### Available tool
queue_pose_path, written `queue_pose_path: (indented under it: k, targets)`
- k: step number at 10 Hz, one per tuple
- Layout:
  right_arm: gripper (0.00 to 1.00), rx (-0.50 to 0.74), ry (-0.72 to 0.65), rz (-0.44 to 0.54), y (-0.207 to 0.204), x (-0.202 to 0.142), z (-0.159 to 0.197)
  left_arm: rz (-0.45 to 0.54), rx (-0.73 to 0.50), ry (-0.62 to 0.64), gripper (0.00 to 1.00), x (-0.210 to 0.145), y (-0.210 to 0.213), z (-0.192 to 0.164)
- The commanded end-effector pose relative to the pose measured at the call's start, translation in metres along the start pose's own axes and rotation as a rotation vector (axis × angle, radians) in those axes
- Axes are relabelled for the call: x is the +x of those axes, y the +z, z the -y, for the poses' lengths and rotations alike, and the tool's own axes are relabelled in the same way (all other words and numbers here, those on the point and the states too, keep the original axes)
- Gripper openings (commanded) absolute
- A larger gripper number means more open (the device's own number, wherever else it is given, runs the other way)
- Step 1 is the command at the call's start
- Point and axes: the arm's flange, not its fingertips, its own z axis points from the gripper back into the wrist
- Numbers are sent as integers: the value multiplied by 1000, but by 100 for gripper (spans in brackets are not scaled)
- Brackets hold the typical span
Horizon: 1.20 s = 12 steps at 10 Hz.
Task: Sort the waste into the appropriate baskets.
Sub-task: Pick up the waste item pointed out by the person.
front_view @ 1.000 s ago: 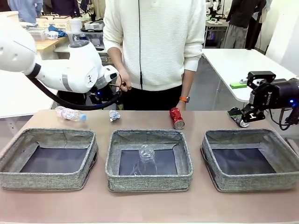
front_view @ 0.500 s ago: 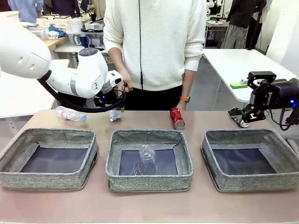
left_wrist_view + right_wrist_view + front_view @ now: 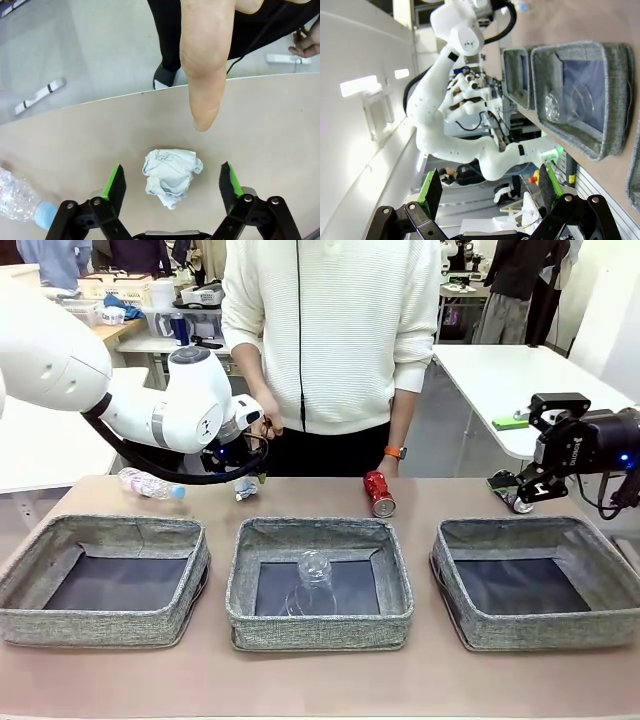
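Crumpled paper ball point(image 3: 171, 176), bluish markings, between left fingers point(image 3: 115, 182), red can point(image 3: 378, 493) print illegible

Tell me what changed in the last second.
The left arm swung right and down, bringing its fingers to either side of the paper ball, not yet touching. The right arm, bottle, red can, cup and baskets stayed put.

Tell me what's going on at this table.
The left gripper straddles the crumpled paper ball with open jaws, not touching it, while a person's finger points at it. A clear plastic cup sits in the middle basket; the bottle and red can lie on the far tabletop. The right gripper hangs open at the right.
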Motion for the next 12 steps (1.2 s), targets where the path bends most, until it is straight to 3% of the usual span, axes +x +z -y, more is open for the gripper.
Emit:
queue_pose_path:
  k: [1,2,4,5,7,12]
  targets:
    - [100,8,6,-7,0,2,-4,-2,47,6,43,-1,1,1]
    - [100,8,6,-7,0,2,-4,-3,52,4,0,-2,1,1]
    - [100,8,6,-7,0,2,-4,-7,53,0,0,-4,-1,0]
    - [100,8,6,-7,0,2,-4,-8,56,-1,16,-4,-1,-1]
    - [100,8,6,-7,0,2,-4,-6,58,1,0,-5,0,-2]
    - [100,8,6,-7,0,2,-4,-18,55,6,0,-13,10,-6]
